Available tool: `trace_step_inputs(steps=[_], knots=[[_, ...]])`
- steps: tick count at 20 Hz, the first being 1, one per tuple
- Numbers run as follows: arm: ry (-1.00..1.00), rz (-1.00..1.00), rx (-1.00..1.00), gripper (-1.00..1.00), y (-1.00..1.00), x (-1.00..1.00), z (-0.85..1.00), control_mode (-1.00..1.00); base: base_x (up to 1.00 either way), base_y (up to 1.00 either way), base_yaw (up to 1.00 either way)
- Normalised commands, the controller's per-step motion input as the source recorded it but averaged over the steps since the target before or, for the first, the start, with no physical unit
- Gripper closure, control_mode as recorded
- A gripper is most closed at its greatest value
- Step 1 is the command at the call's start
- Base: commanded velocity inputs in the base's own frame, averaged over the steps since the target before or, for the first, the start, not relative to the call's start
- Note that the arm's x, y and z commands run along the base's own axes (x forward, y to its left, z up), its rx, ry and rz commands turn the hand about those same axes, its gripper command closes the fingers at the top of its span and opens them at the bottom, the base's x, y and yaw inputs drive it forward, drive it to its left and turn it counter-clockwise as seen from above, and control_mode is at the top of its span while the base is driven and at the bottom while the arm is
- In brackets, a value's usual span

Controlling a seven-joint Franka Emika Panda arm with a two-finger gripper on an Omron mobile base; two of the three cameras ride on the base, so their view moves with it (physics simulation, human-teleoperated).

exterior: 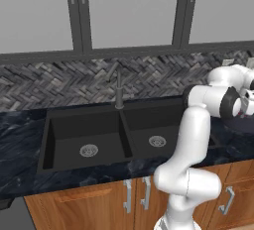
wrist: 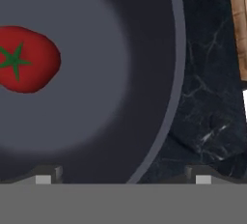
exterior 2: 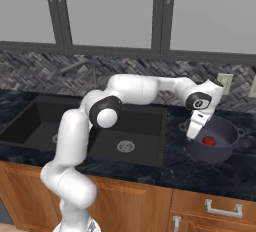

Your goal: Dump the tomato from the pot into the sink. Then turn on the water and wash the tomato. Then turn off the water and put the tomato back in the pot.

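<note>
Open gripper (wrist: 123,175) straddles the pot (exterior 2: 220,148) rim, tomato (exterior 2: 208,140) inside.
Jaws wide, empty; the tomato lies to one side of the hand. The pot looks rigid, heavyish; its wall seems the best hold.

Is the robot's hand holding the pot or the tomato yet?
No, nothing yet. The open gripper straddles the pot rim; the tomato sits inside.

Red tomato (wrist: 24,60) inside dark pot (wrist: 144,49), pot rim straddled by open jaws, marbled counter (wrist: 207,97) beside
</note>
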Motion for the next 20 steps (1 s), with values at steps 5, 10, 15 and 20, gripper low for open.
trace_step_inputs(steps=[5, 10, 15, 20], knots=[[0.0, 0.0, 0.0, -1.0, -0.11, 0.12, -0.11, -1.0, 0.0, 0.0, 0.0], [-0.02, -0.01, 0.0, -1.0, -0.14, -0.13, -0.07, -1.0, 0.0, 0.0, 0.0], [0.0, -0.04, 0.0, -1.0, -0.1, -0.1, -0.15, -1.0, 0.0, 0.0, 0.0], [0.0, -0.05, -0.02, -1.0, -0.02, -0.02, -0.27, -1.0, 0.0, 0.0, 0.0]])
